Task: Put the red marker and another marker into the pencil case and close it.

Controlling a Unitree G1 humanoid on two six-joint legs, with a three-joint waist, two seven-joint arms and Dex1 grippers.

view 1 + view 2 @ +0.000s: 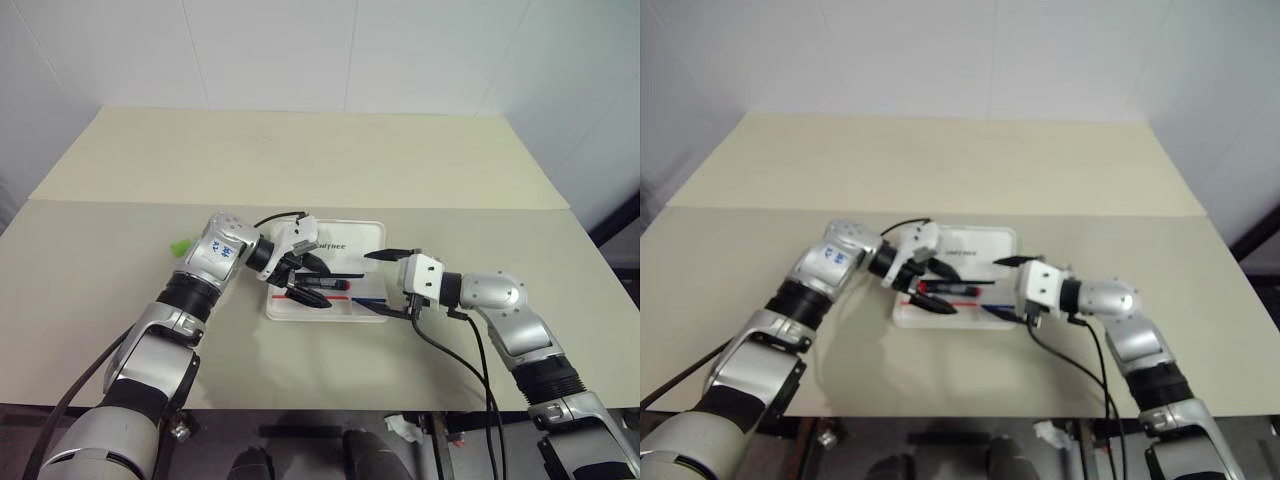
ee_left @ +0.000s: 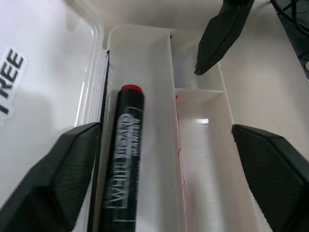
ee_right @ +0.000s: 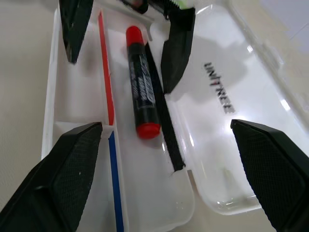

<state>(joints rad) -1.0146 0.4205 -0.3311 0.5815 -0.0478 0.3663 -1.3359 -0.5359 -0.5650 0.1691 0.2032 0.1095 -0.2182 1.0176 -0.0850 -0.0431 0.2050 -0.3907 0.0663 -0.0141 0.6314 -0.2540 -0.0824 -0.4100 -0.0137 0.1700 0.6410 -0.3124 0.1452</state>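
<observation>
One marker is in, one is left out.
Far left on the table lies the green marker (image 1: pixel 180 247), well apart from the case (image 1: pixel 368 232). Next, the left gripper (image 1: pixel 306 284) hangs wide open over the red marker (image 1: pixel 322 285), which lies loose in the open case. Right gripper (image 1: pixel 392 284) is open, holding nothing. Lid not shut yet.
</observation>
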